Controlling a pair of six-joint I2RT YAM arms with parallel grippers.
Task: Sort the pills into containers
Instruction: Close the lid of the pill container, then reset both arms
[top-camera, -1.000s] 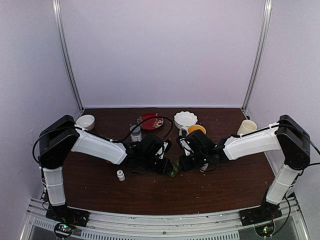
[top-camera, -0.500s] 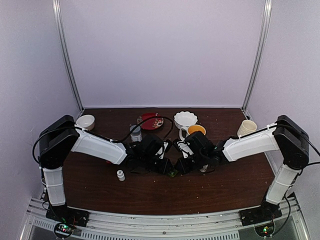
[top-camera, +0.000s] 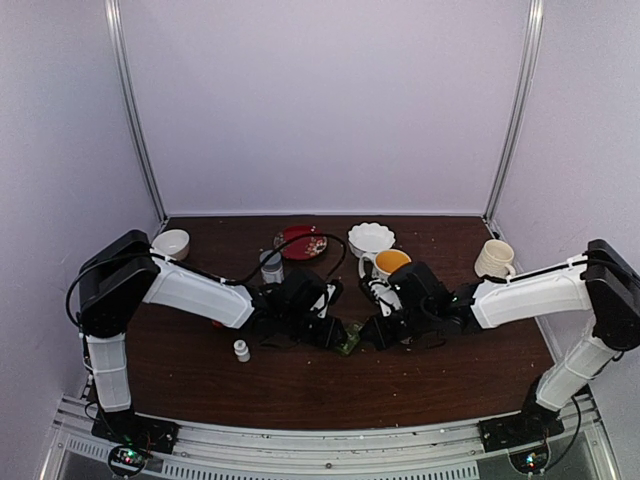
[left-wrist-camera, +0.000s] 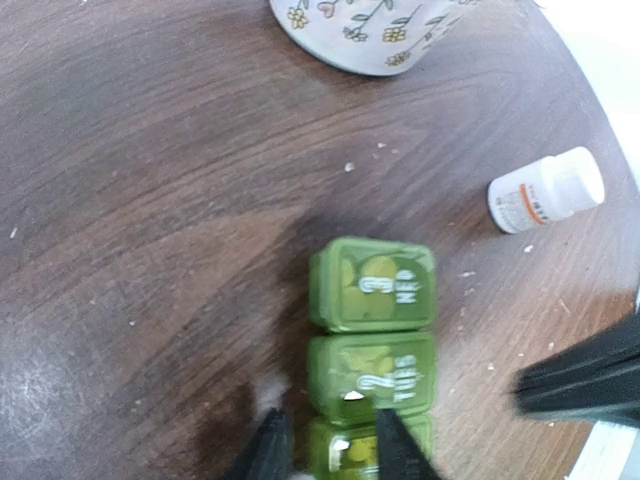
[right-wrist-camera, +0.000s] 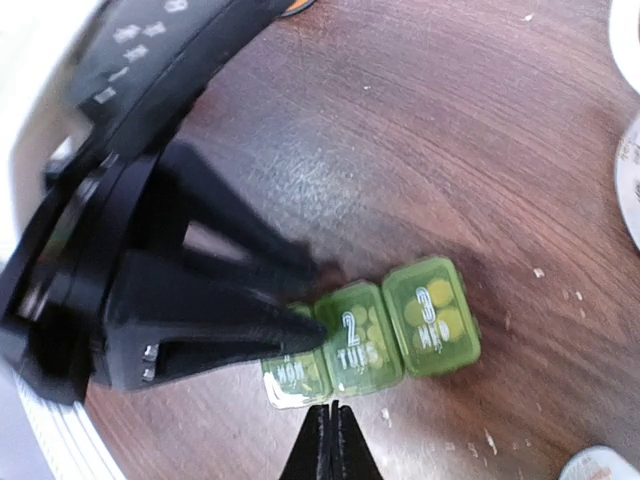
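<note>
The pill box is glossy, see-through green plastic. Its three visible square compartments have rounded corners and stand in one row: the MON compartment, the TUES compartment and the WED compartment, each lid bearing a pale numeral and day. Pale round shapes show through the lids (whether they are pills cannot be told). The box lies flat at the middle of the dark, wood-grained bench, between the two arms. Its long axis runs straight out from the left gripper, with the MON end under that gripper and the WED end pointing toward the flower-patterned mug. The left jaws are parted over the MON end, and it cannot be told whether they pinch it. The right gripper hovers just beside the box's long side, its thin black jaws clenched tip to tip on nothing. Tiny white specks are scattered on the wood. Two small white bottles show, both upright. Toward the back stand two white bowls, one plain and one scalloped, one red plate and one cream cup.
</note>
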